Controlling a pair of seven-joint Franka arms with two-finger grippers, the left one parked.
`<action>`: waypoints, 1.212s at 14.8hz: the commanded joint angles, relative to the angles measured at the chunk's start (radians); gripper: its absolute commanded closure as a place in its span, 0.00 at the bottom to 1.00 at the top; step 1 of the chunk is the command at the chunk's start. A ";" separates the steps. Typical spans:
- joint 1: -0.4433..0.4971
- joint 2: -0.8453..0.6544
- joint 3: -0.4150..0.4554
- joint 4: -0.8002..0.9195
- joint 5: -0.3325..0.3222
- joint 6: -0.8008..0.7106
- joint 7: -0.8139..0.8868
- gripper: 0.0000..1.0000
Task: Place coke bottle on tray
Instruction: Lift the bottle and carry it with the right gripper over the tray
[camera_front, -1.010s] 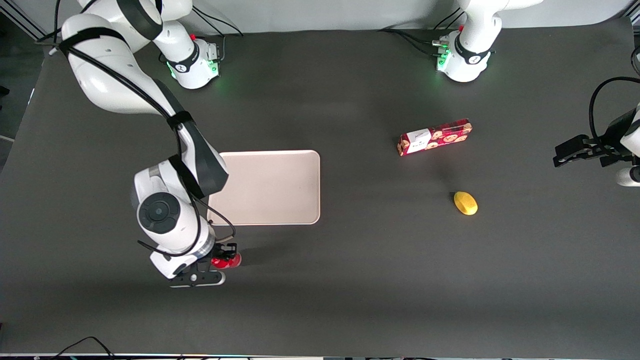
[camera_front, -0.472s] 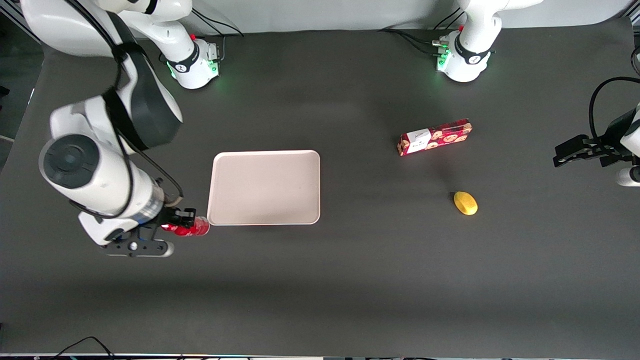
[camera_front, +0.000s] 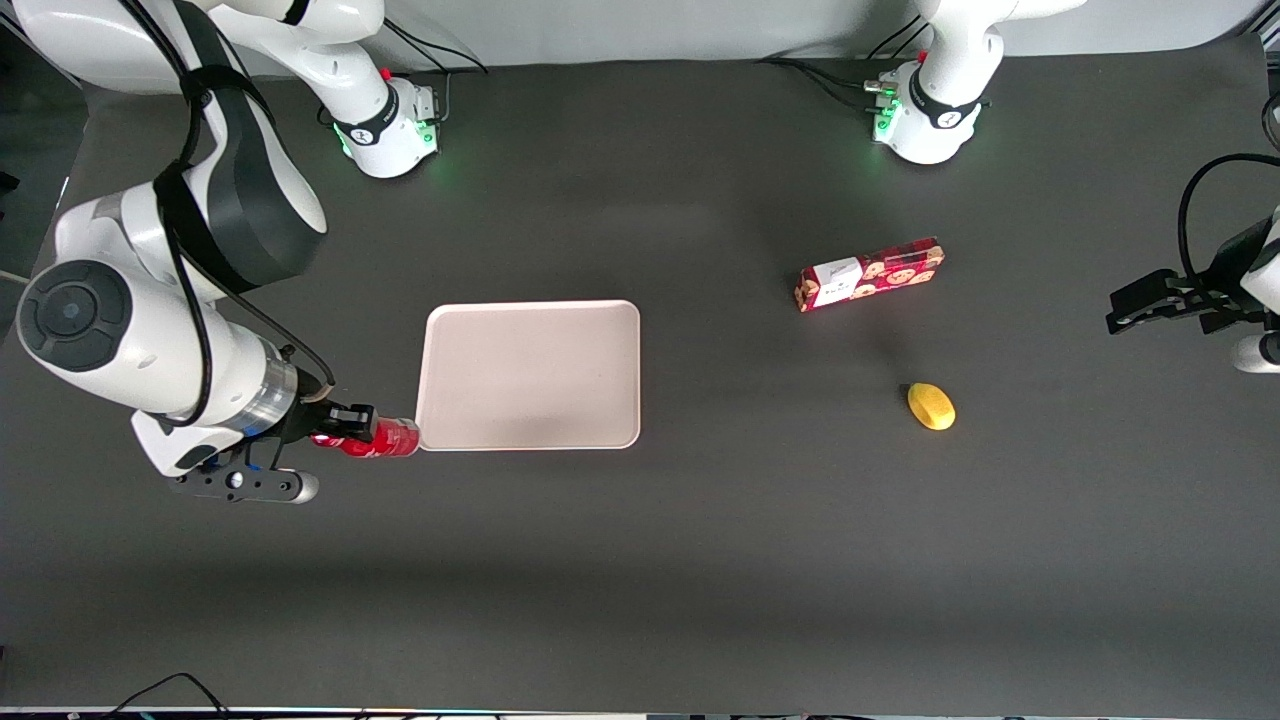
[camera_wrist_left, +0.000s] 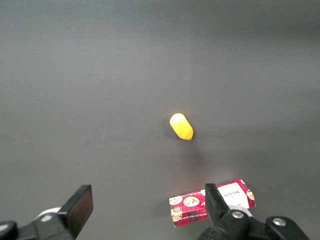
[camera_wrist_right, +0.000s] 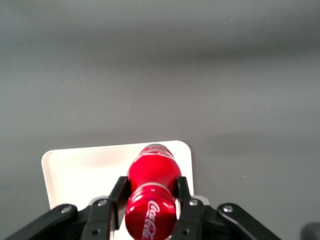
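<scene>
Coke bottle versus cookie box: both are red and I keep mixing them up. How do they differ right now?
The coke bottle is plain red, rounded, and held in the gripper beside the tray; the cookie box is long, flat-sided, printed with cookies and a white label, lying untouched toward the parked arm's end. The bottle looks smaller. Both are red.

Three loose things and one working gripper are showing on the table.

One coke bottle (camera_front: 372, 439) is sitting in the one gripper (camera_front: 345, 427) just beside the one tray (camera_front: 530, 375); one cookie box (camera_front: 869, 273) and one yellow lemon-like thing (camera_front: 931, 406) are lying well apart from the tray, toward the parked arm's end.
</scene>
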 joint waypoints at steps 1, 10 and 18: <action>-0.045 -0.191 0.010 -0.335 0.074 0.203 0.043 1.00; -0.061 -0.448 0.010 -0.907 0.076 0.528 0.136 1.00; -0.053 -0.405 0.026 -1.038 0.073 0.766 0.302 1.00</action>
